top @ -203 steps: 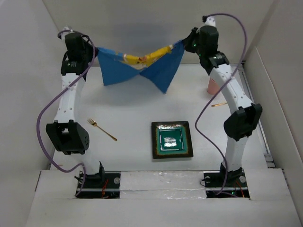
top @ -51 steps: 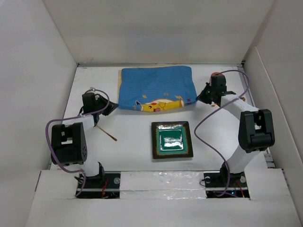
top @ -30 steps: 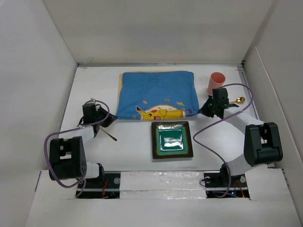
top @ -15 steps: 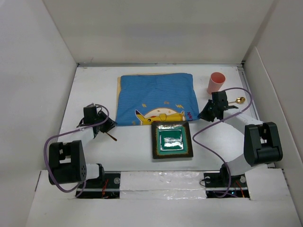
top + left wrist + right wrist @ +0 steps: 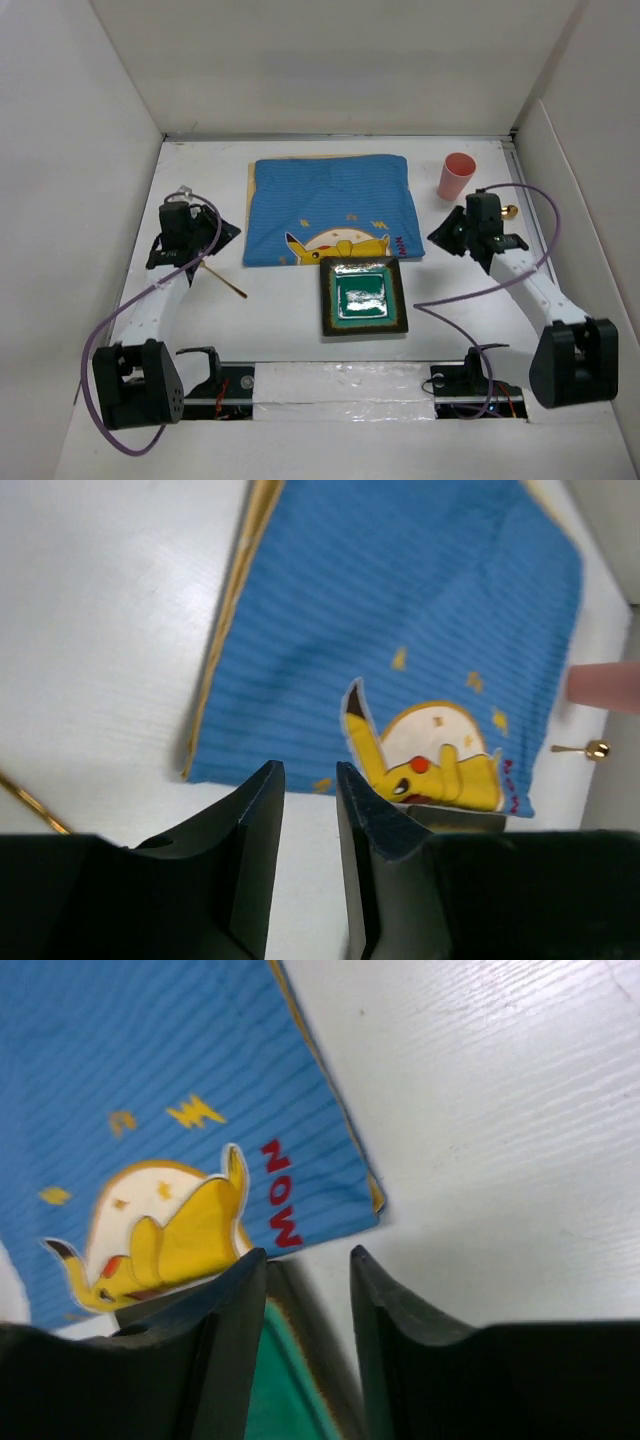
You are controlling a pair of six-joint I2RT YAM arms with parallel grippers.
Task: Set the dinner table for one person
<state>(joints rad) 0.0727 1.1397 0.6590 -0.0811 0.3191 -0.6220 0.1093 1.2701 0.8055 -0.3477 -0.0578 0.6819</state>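
Note:
The white dinner table (image 5: 280, 330) carries a blue cartoon-print mat (image 5: 330, 205), lying flat at the back centre. Its near edge reaches the far rim of a square green plate (image 5: 363, 296). My left gripper (image 5: 218, 238) hovers just off the mat's near-left corner, open and empty. In the left wrist view the gripper (image 5: 310, 772) shows bare table between its fingers, the mat (image 5: 400, 630) beyond. My right gripper (image 5: 441, 238) stands open and empty off the near-right corner. The right wrist view has that gripper (image 5: 308, 1256) over the plate's edge (image 5: 290, 1390) and the mat (image 5: 150, 1080).
A gold fork (image 5: 226, 282) lies left of the plate, below my left gripper. A pink cup (image 5: 456, 176) stands at the back right, with a gold spoon (image 5: 508, 211) beside it, behind my right wrist. White walls enclose the table on three sides.
Both grippers have opened and let go of the mat's near corners, after drawing it toward the plate. Both arms have pulled outward, away from the mat.

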